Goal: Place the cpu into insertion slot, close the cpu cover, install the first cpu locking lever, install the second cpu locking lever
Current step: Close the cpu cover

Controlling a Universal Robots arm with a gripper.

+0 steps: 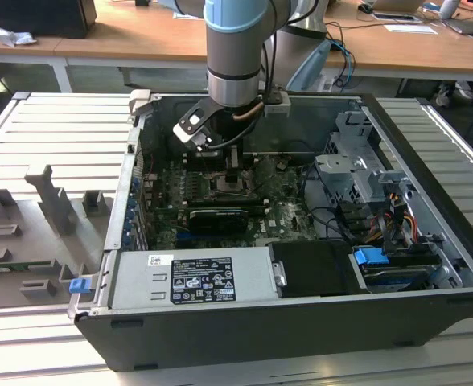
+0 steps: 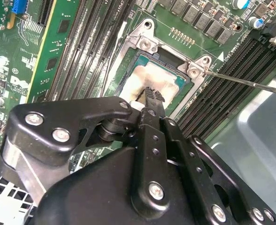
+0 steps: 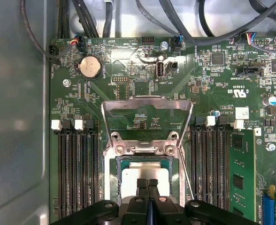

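At the exterior view's left you have grey moulded fixtures (image 1: 51,209) lying on the ribbed tabletop (image 1: 59,121), well apart from the work. Next comes the open computer case (image 1: 244,338), with its power supply (image 1: 192,277) along the near wall and the green motherboard (image 1: 277,217) on its floor. Your arm reaches down into the case near mid-frame, and the claw (image 1: 233,172) stands directly over the insertion slot (image 3: 114,173). In both wrist views the cpu (image 3: 145,172) lies flat inside that slot, pale smeared face up. The claw's two tips are pressed together, gripping nothing, at or just above the chip's face; contact cannot be confirmed. The cpu cover (image 3: 147,100) stands raised on its hinge, clear of the socket, and one thin locking lever (image 3: 187,178) runs loose beside the slot, unlatched. Judgement: placing is done or all but done; closing the cover is not yet done, nor is either lever. That closing calls for the tips to be out of the plate's swing path and for a push on its free edge. At the exterior view's right sits the drive cage (image 1: 357,161), uninvolved
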